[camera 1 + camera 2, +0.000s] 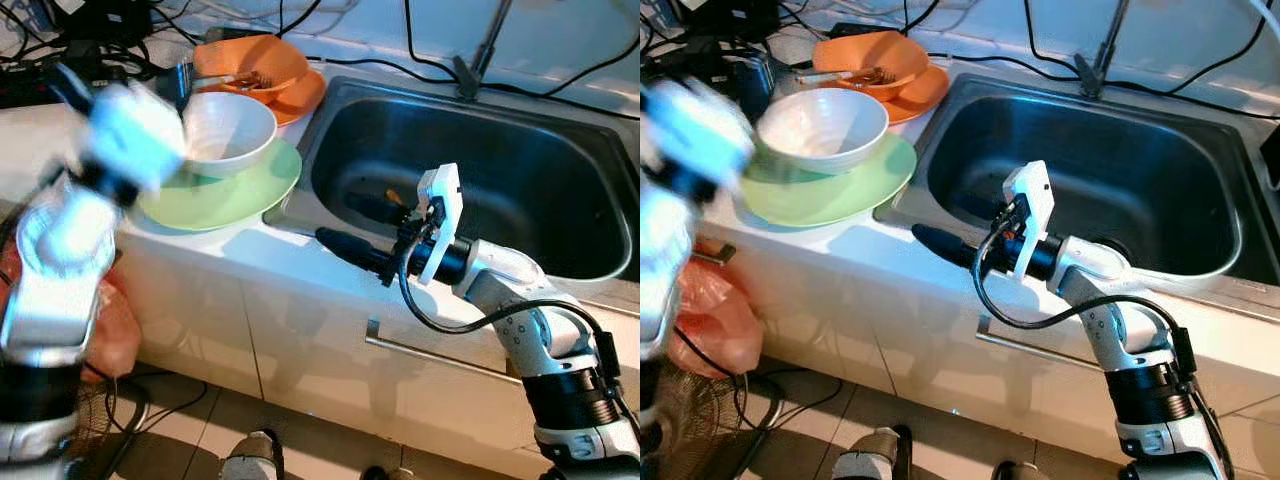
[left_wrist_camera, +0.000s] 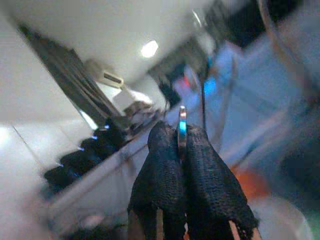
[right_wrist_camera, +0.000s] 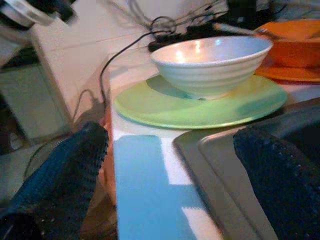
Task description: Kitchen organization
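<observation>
Over sink edge (image 1: 300, 190), right end effector (image 1: 355, 228) open

Seen from the robot's head, the two eye views look steeply down on the bench (image 1: 250, 255), sharing the steel sink (image 1: 1090, 170) and, left of it, the white bowl (image 1: 228, 128) on the green plate (image 1: 830, 190). The right wrist view sits low and close beside the sink's edge, facing that bowl (image 3: 212, 62) and plate. The left wrist view, blurred, tilts up toward a ceiling light (image 2: 149, 48).
</observation>
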You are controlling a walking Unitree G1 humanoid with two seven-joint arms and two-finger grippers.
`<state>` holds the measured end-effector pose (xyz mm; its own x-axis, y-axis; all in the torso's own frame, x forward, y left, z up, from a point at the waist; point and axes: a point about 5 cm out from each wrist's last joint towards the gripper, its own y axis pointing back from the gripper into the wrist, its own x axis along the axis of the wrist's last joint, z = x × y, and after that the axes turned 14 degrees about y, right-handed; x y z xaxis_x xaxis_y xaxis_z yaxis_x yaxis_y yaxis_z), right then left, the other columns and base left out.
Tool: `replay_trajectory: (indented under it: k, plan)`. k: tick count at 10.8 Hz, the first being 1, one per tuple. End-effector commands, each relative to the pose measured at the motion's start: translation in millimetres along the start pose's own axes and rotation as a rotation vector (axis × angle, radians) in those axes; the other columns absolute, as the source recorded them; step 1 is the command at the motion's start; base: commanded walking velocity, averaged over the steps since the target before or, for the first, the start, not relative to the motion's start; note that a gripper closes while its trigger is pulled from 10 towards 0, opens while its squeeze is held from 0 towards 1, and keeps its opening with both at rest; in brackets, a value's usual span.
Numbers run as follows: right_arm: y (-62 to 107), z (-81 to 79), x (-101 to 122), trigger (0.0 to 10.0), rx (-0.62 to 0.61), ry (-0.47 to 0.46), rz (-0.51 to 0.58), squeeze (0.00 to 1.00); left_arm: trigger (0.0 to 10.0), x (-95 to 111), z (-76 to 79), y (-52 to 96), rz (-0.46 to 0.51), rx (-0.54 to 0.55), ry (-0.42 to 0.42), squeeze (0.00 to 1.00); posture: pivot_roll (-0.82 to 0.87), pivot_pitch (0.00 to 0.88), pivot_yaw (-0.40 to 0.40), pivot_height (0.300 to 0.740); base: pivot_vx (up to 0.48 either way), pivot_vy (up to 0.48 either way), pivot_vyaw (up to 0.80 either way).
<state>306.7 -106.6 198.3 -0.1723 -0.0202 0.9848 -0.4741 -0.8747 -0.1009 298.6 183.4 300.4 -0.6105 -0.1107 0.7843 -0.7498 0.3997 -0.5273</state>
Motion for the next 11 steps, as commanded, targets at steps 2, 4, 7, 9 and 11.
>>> replay_trajectory:
  k: [2, 4, 7, 9, 11]
  plan:
    - [-2.2, 15.5, 6.4, 10.0, -0.120, 0.028, 0.016, 0.00, 0.0, -18.4, 9.4, -3.1, -0.051, 0.050, 0.499, 0.00, 0.22, 0.120, -0.029, 0.740, 0.000, 0.000, 0.00]
    - [-3.4, 27.3, 9.5, 10.0, -0.244, -0.016, 0.055, 0.00, 0.0, -17.0, 24.7, -12.6, -0.001, 0.024, 0.827, 0.00, 0.21, 0.117, -0.028, 0.740, 0.000, 0.000, 0.00]
    - [-5.4, 44.8, 12.4, 10.0, -0.427, -0.220, 0.147, 0.00, 0.0, -28.6, 36.7, -25.1, 0.035, 0.122, 1.426, 0.00, 0.20, 0.118, -0.024, 0.740, 0.000, 0.000, 0.00]
    - [-4.9, 54.6, 22.6, 10.0, -0.491, -0.386, 0.263, 0.00, 0.0, -42.8, 54.3, -28.0, 0.017, 0.134, 1.731, 0.00, 0.18, 0.124, -0.018, 0.740, 0.000, 0.000, 0.00]
    - [-10.9, 49.8, 29.2, 10.0, -0.464, -0.505, 0.339, 0.00, 0.0, -68.4, 74.9, -24.1, -0.061, 0.216, 1.938, 0.00, 0.16, 0.132, -0.015, 0.740, 0.000, 0.000, 0.00]
